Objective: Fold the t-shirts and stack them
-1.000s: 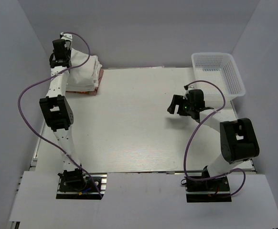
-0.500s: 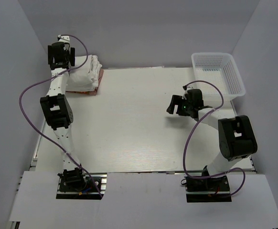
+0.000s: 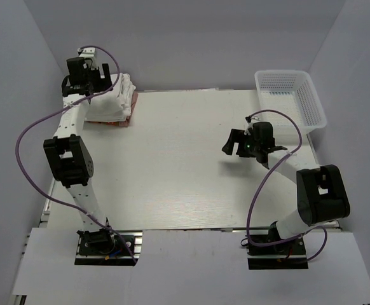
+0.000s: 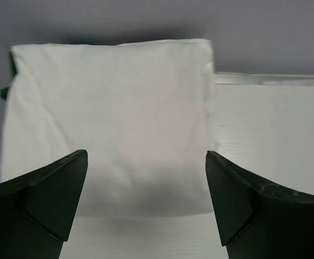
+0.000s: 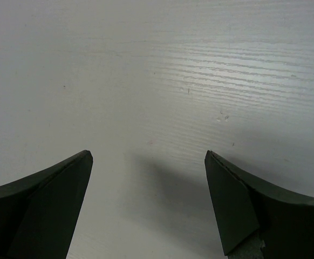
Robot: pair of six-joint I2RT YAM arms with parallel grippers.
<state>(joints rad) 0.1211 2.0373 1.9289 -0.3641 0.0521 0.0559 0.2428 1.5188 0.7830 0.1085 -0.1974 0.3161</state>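
Note:
A stack of folded t-shirts [image 3: 116,100] lies at the table's back left corner, white on top with an orange-pink edge [image 3: 117,123] at the bottom. My left gripper [image 3: 91,89] hovers just over the stack's left side, open and holding nothing. In the left wrist view the top white folded t-shirt [image 4: 114,113] lies flat and smooth, and the left gripper [image 4: 146,181] stands over its near edge, dark fingers [image 4: 54,186] wide apart. My right gripper [image 3: 231,145] hangs open over bare table at the right middle; in the right wrist view the right gripper [image 5: 149,183] is empty.
A white plastic lattice basket [image 3: 313,105] stands at the back right corner. Grey walls close in on the white wood-grain table [image 3: 185,171] at the back and both sides. The stack sits close to the left wall.
My left gripper has opened and let go of the white t-shirt, which now lies flat on the stack. The left arm's elbow has swung left. The right arm has shifted slightly.

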